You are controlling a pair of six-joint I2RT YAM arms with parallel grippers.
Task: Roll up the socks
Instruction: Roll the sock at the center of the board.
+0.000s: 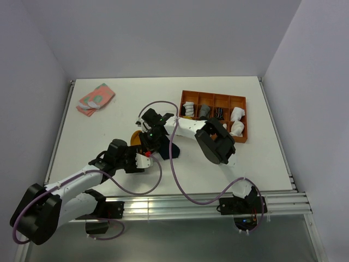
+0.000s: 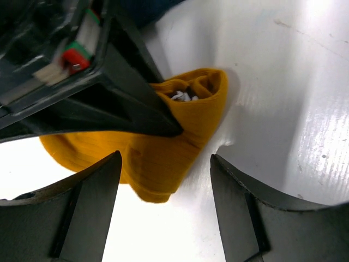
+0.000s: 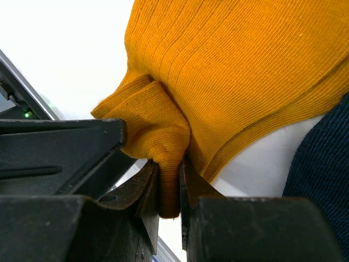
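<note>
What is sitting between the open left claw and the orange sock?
Only the right gripper, shut on a fold of the mustard sock, reaches across its upper part. The sock's lower end lies bare in front of the open left gripper.

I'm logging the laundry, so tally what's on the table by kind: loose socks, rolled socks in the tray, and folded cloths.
Loose socks: 2, the mustard sock and the navy sock
Rolled socks in the orange tray: at least 6
Pink-and-green folded cloth: 1
Total: at least 9
</note>
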